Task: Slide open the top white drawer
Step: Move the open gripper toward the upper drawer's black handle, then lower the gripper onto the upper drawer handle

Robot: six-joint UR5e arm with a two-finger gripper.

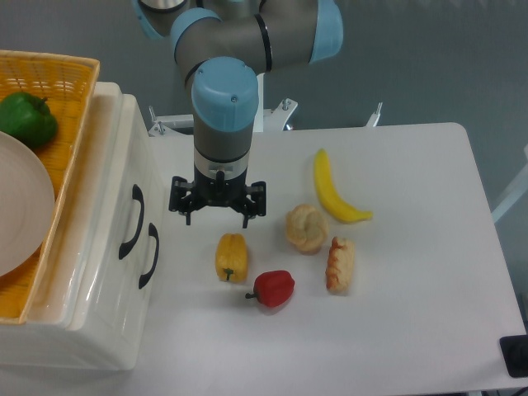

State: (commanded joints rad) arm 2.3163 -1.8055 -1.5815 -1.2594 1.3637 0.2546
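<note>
The cream-white cabinet (99,272) stands at the left, its front face turned toward the table. The top white drawer (124,177) sits flush in the cabinet, shut, and carries the upper black curved handle (134,221). The lower drawer's handle (150,256) sits just beside and below it. My gripper (217,218) hangs open above the table, fingers pointing down and spread wide, with nothing between them. It is a short way right of the cabinet front, apart from both handles.
A yellow pepper (232,256) lies just below the gripper, with a red pepper (275,288), a bun (306,228), a pastry (339,264) and a banana (334,198) to the right. A yellow wicker basket (62,124) with a green pepper (26,120) and a plate (21,214) sits on the cabinet.
</note>
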